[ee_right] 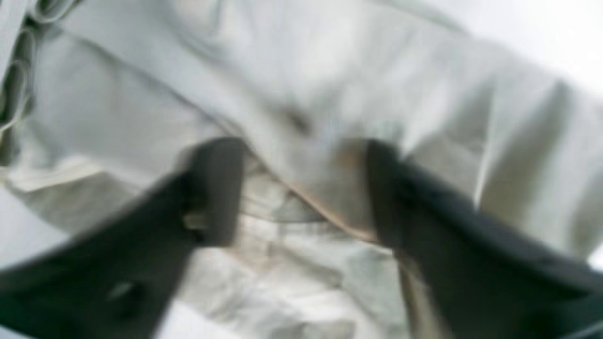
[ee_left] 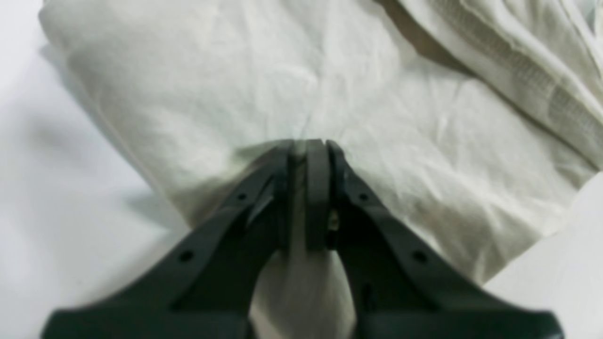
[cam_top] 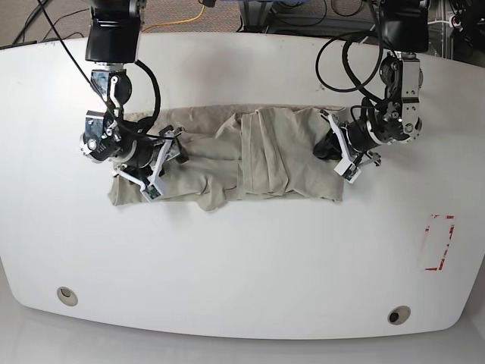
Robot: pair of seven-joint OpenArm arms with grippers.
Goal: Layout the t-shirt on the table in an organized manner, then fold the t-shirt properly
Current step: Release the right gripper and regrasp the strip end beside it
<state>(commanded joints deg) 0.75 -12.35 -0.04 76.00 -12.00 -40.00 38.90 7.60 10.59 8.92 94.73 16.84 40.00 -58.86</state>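
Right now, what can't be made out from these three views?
- Right wrist view: motion blur; the right gripper is open over the t-shirt, contact unreadable.
- Left wrist view: the left gripper is shut on cloth; its fingers hide the pinched layers.
- Base view: both arms cover the shirt's ends; the sleeves and collar are lost in folds. The table is cut off by the edges.

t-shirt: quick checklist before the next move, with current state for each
1. Left gripper pinching the t-shirt: ok, fingers closed on a fold.
2. Right gripper gripping cloth: not ok, fingers apart over the fabric.
3. T-shirt laid flat: not ok, bunched and overlapping in the middle.
4. T-shirt fully on the table: ok.
5. Which part the right gripper is over: cannot tell, the wrist view is blurred.
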